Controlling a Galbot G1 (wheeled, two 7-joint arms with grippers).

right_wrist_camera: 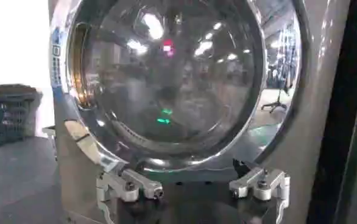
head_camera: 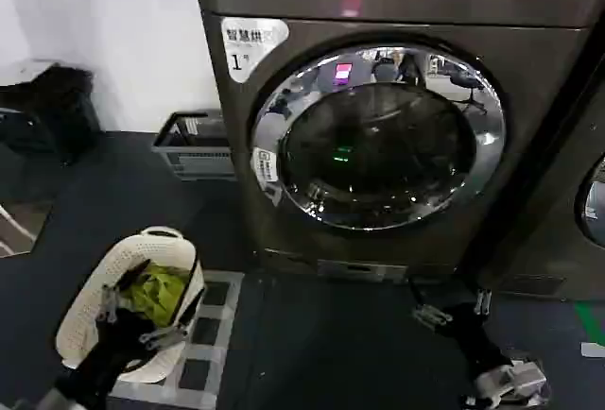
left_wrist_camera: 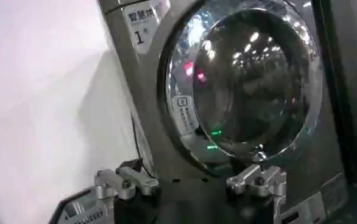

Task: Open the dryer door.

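We found the dryer door (head_camera: pixel 378 136) shut flush in the front of the bronze-grey machine (head_camera: pixel 529 98), its chrome ring unbroken around the dark glass, with the white "1" sticker (head_camera: pixel 248 46) above its upper left. Nothing touched it yet. The right gripper (head_camera: pixel 452 314) hung low over the floor in front of the machine's lower right corner, fingers spread wide, apparently aimed at the door. The left gripper (head_camera: pixel 132 320) sat low too, jaws parted, over the white laundry basket (head_camera: pixel 80 320) on the floor well left of the machine. A grey crate (head_camera: pixel 194 150) stood against the wall.
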